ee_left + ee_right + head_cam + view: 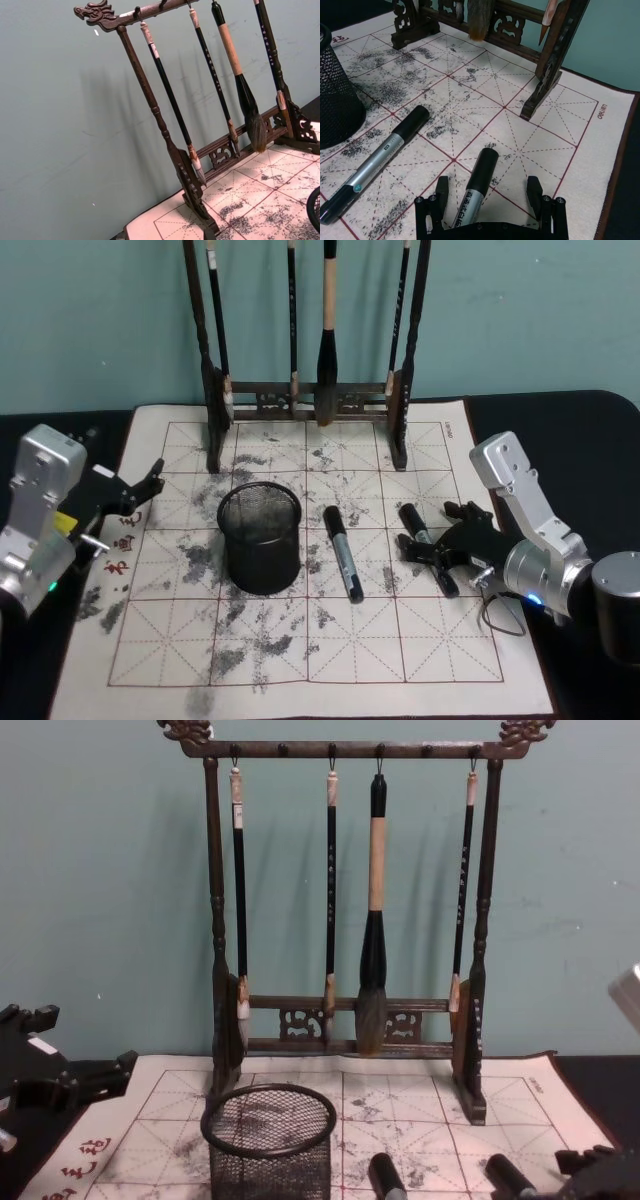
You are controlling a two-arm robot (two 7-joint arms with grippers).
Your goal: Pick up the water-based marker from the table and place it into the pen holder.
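Straddling the water-based marker (479, 176) with fingers spread apart and clear of it, the right tool (487, 189) sits low over the worktop's (600, 430) mat (440, 640), right of a second marker (343, 552) and the pen holder (260, 537), while the left tool (138, 492) idles at the mat's left edge.

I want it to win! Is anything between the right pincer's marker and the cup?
Just a second marker, lying flat on the mat between that marker and the holder. The open right pincer straddles its marker.
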